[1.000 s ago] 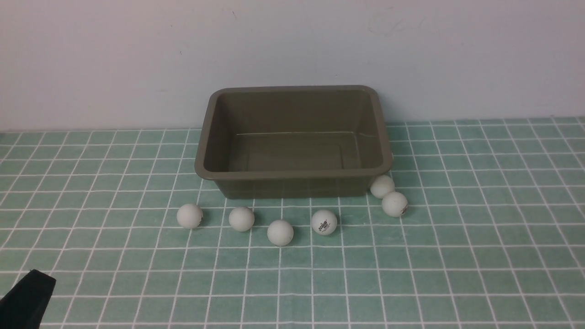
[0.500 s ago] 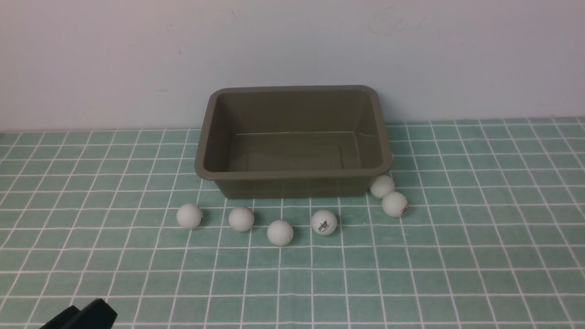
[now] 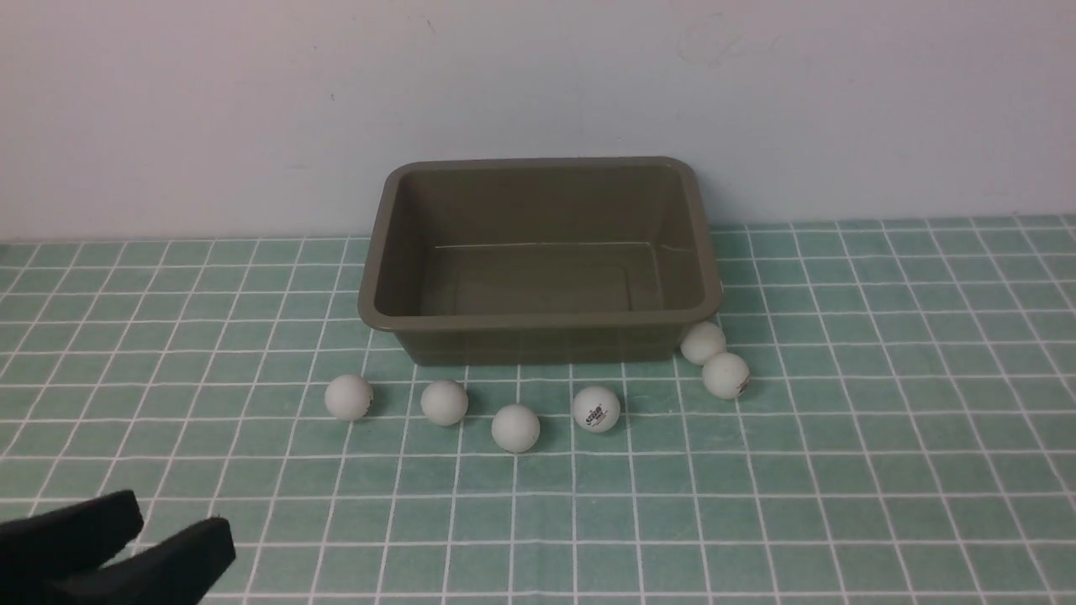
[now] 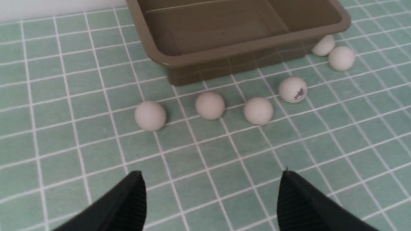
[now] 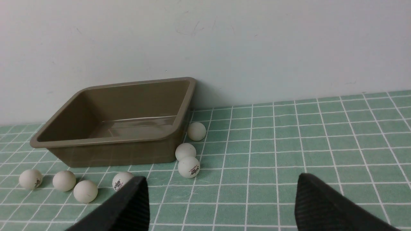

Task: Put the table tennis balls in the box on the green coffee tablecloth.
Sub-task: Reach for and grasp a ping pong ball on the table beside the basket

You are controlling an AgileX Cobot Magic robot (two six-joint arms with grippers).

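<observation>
Left gripper [image 3: 172, 528] sits low in the near left corner of the front view, its two black jaws apart and holding nothing. The box [image 3: 538, 320] stands by the wall [image 3: 538, 84] on the green coffee tablecloth [image 3: 841, 470]. Four table tennis balls [image 3: 515, 428] lie in a row just in front of it, and two more sit close together by its right corner. From the left wrist, the jaws are spread wide over bare cloth near that row. From the right wrist, the right gripper [image 5: 221, 179] is spread wide and empty too, and three balls show beside the box.
</observation>
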